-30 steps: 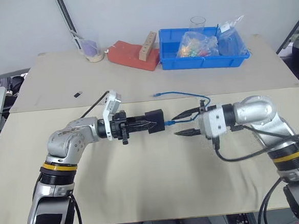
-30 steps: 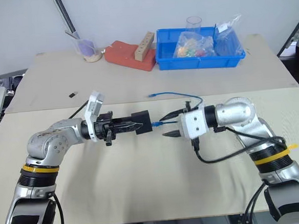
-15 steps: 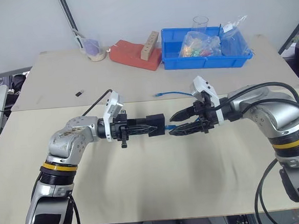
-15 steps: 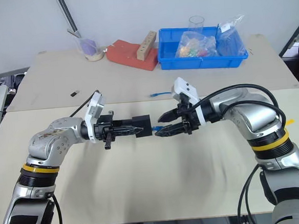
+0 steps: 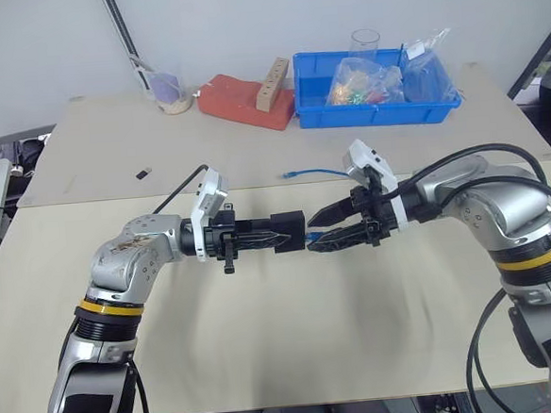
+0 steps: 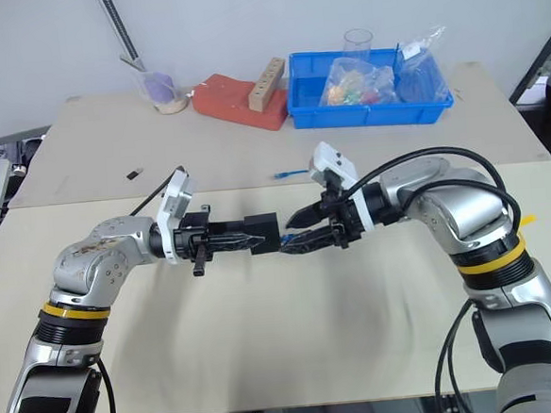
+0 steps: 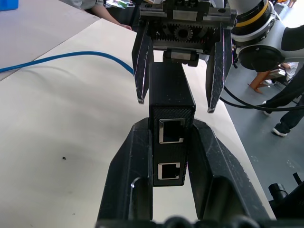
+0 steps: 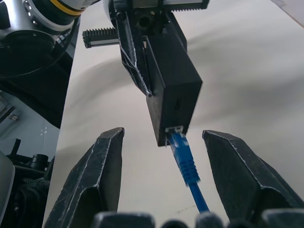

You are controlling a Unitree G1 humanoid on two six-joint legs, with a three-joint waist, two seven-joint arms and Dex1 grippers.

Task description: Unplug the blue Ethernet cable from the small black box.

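Note:
My left gripper (image 5: 276, 235) is shut on the small black box (image 5: 288, 232) and holds it level above the table, pointing right. In the left wrist view the box (image 7: 171, 102) sits between its fingers (image 7: 128, 156), with two empty ports facing the camera. The blue Ethernet cable (image 5: 322, 173) is plugged into the box's far side, where its plug (image 8: 183, 152) sits in the port. My right gripper (image 5: 313, 234) is open. Its fingers (image 8: 111, 156) stand on either side of the plug, apart from it. The cable's free end (image 5: 290, 175) lies on the table.
At the back of the table stand a blue bin (image 5: 376, 91) holding bags, a red block (image 5: 244, 100) with a wooden strip on it, and a plastic cup (image 5: 171, 91). A tiny dark stick (image 5: 145, 173) lies at the left.
My right gripper has rolled over and moved left towards the box, so its fingers now straddle the plug end. Its fingers have widened somewhat. The left gripper and box stayed put.

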